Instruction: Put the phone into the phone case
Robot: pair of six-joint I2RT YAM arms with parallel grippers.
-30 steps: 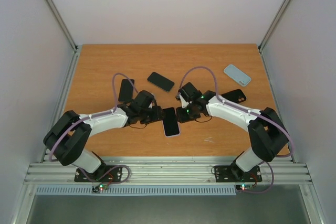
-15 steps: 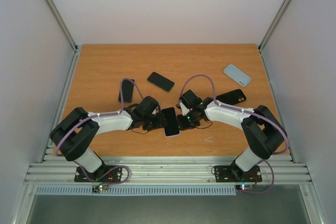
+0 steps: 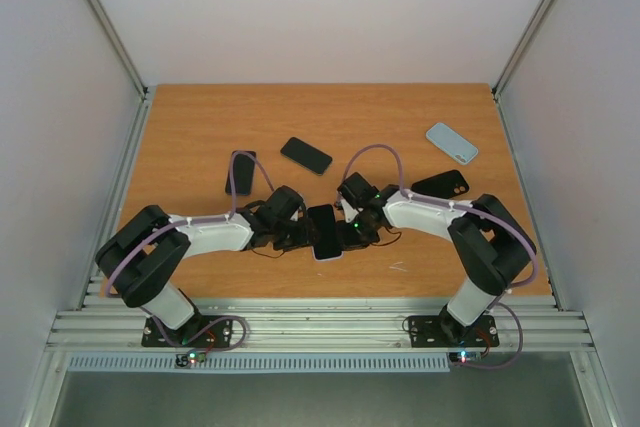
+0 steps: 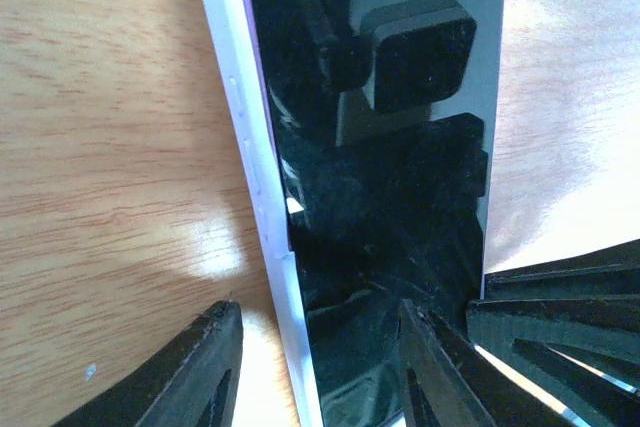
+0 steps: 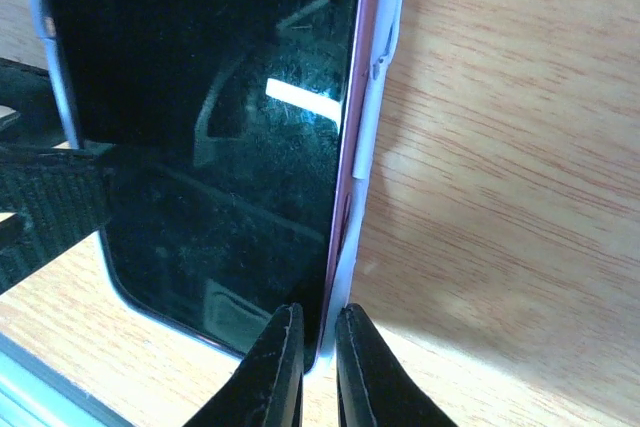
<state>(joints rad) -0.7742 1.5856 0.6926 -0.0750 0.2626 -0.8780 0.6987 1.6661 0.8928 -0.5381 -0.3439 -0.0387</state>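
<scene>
A black-screened phone lies in a white phone case near the table's front middle, between my two grippers. My left gripper is open. In the left wrist view it straddles the case's white side wall, one finger over the wood and the other over the phone's screen. My right gripper is at the phone's other side. In the right wrist view its fingers are pinched on the case's edge at a corner of the phone.
A second black phone lies at mid-table. A black case is left of it, another black case is on the right, and a light blue case lies at the back right. Walls enclose the table on three sides.
Both arms have dropped lower and drawn in against the phone. The right gripper has moved toward the table's front onto the case's edge, and the left gripper has moved the same way onto the other side.
</scene>
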